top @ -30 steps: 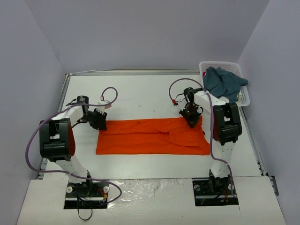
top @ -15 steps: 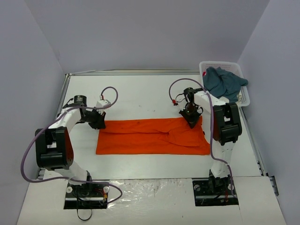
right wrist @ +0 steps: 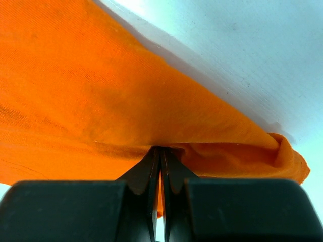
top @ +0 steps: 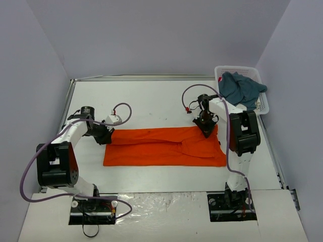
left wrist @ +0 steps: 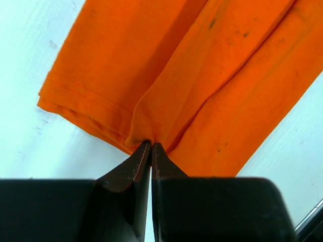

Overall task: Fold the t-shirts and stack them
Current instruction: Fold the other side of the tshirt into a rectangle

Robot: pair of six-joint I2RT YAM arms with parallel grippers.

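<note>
The orange t-shirt (top: 164, 147) lies as a folded band across the desk (top: 151, 101). The left pincer (left wrist: 150, 147) is clamped tight on its ten-o'clock corner and the right pincer (right wrist: 160, 150) on its two-o'clock edge, probably to fold the far side over. The teal t-shirt (top: 242, 88) sits in the basket (top: 266, 107) at one o'clock.

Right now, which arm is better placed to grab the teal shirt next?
Right. The right gripper is much nearer the basket holding the teal t-shirt; the left gripper is across the table. Both are shut on the orange t-shirt, so release first.
</note>
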